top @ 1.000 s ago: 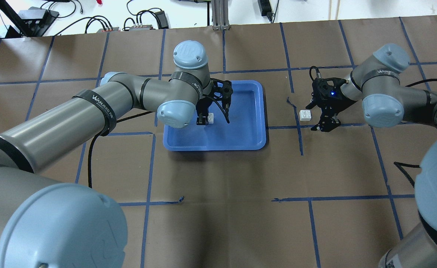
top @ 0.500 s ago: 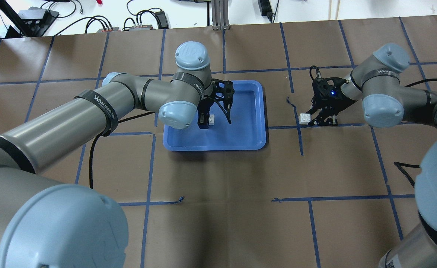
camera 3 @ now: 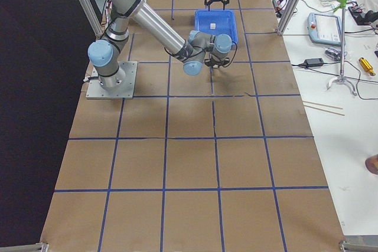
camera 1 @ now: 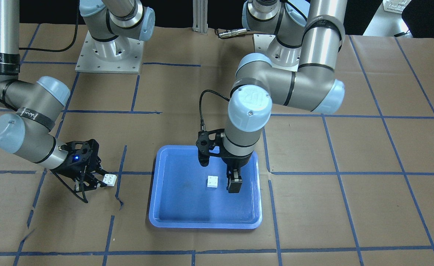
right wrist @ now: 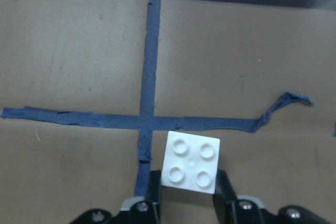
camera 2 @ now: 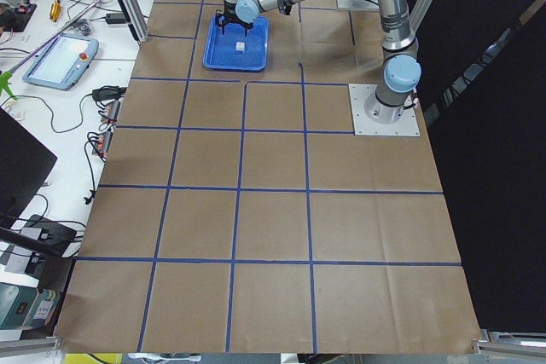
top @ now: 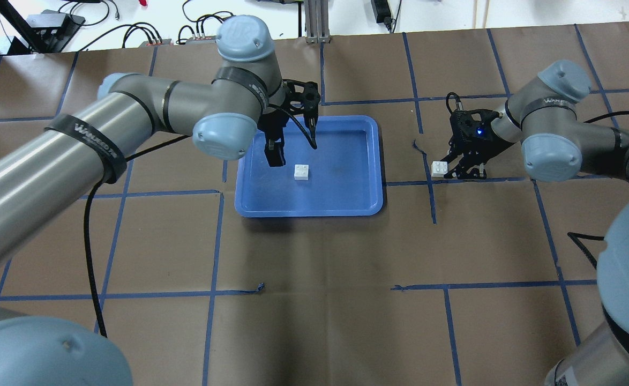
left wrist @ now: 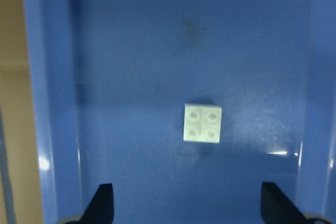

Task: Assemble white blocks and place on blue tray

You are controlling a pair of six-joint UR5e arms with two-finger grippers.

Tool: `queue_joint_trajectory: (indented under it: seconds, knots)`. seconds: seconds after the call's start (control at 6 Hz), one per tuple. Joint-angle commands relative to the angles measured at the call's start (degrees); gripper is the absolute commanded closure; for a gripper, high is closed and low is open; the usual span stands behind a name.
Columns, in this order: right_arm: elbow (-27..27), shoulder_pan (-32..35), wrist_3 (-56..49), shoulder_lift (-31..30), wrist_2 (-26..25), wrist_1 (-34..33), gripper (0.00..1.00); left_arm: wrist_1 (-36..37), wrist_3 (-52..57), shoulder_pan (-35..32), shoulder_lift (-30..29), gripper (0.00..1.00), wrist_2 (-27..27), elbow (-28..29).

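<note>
The blue tray point(top: 346, 187) lies at mid table; it also shows in the front view point(camera 1: 187, 207) and fills the left wrist view point(left wrist: 131, 77). One white block point(top: 301, 171) sits studs up on the tray floor point(camera 1: 212, 182) point(left wrist: 202, 123). My left gripper point(top: 293, 145) hangs open and empty above it, toward the tray's far left part point(camera 1: 219, 171) point(left wrist: 189, 205). My right gripper point(top: 446, 170) is shut on the second white block point(top: 440, 169) right of the tray, low over a tape crossing point(camera 1: 109, 179) point(right wrist: 192, 161).
Brown paper with a blue tape grid point(top: 432, 203) covers the table. A torn tape end point(right wrist: 286, 100) curls up near the right block. Cables and power supplies point(top: 207, 32) lie along the far edge. The left arm's elbow point(top: 223, 134) hangs left of the tray.
My left gripper has risen and drawn back toward the far edge, leaving its block on the tray. My right gripper has closed on the second block.
</note>
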Motion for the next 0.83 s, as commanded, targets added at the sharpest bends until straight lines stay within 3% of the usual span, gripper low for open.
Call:
queue_joint_trajectory:
  seconds: [0.0,0.33,0.5,0.67]
  knots:
    - [-4.46,0.02,-0.02,-0.39,-0.52,1.88,0.78,-21.58,-0.46,2.44,8.06,0.03,-2.48,8.75]
    - [-6.6,1.33,-3.25,-3.45,-0.17,7.86,0.79,-31.57,-10.32,2.62,13.42,0.03,-2.05,10.47]
    - [-6.6,2.73,-4.06,-4.6,-0.08,9.0,0.79,-31.88,-23.01,4.8,17.54,0.02,-1.7,8.9]
    - [-6.51,5.44,-3.28,-5.05,0.09,8.93,0.79,-31.19,-27.66,5.78,20.37,0.02,-1.61,7.32]
